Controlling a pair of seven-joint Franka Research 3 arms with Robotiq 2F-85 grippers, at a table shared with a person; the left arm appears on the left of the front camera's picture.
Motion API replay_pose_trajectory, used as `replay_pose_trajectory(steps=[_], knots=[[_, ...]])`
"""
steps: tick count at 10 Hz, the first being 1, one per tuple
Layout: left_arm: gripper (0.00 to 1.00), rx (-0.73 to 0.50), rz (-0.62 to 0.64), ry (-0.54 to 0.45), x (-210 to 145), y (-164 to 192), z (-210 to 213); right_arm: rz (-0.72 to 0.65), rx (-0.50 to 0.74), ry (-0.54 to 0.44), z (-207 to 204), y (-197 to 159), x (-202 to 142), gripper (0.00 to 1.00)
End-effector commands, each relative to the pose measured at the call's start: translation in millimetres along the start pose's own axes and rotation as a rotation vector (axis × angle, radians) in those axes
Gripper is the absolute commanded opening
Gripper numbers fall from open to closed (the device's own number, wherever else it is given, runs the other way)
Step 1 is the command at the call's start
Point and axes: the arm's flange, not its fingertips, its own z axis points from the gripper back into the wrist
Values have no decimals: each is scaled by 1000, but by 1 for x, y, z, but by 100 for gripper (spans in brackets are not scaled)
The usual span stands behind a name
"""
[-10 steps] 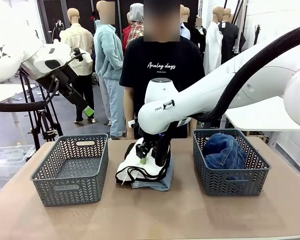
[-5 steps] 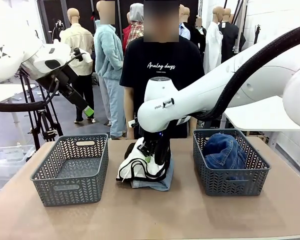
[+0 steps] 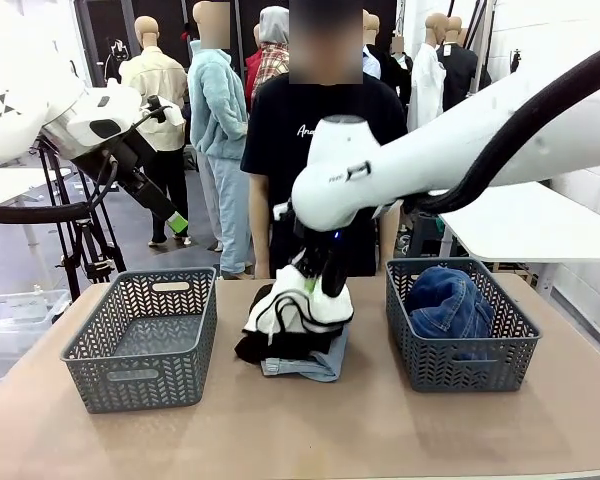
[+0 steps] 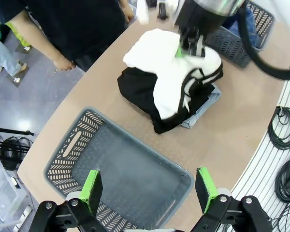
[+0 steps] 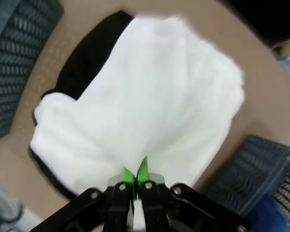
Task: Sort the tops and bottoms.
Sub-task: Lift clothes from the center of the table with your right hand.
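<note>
Where the right gripper (image 5: 135, 176) pinches its green pads together, a fold of the white top (image 3: 300, 305) is caught between them. The cloth hangs bunched from the pinch, above the middle of the table (image 3: 310, 430). This top is soft and white with a narrow black edging that loops across its front. Its lower part is draped over the black top (image 3: 265, 347), a plain dark folded bundle that shows along the left and lower sides of the pile. Under both lies the pale denim (image 3: 315, 367), a light-blue folded piece whose corner juts out toward the near edge. The dark denim (image 3: 448, 300) sits crumpled in the right basket (image 3: 460, 370) near the table's right edge, deep blue with a stitched seam showing. The left basket (image 3: 145, 378) stands near the left edge. The left gripper (image 4: 150, 188) hovers over that basket with its jaws spread wide, holding nothing. A person (image 3: 325, 130) stands at the far edge.
</note>
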Motion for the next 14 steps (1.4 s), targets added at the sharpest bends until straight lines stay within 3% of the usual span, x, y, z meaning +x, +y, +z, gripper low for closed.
replay_pose_trajectory(steps=[1, 6, 7, 8, 14], knots=[[100, 7, 0, -4, 0, 1, 0, -42, -43, -137, 48, -7, -22, 0], [100, 7, 0, -4, 0, 1, 0, -57, -129, -381, 150, -10, -42, 0], [100, 7, 0, -4, 0, 1, 0, -43, -136, -395, 158, -7, -49, 0], [100, 7, 0, -4, 0, 1, 0, -44, -114, -330, 152, -11, -24, 0], [100, 7, 0, -4, 0, 1, 0, -44, -114, -330, 152, -11, -24, 0]])
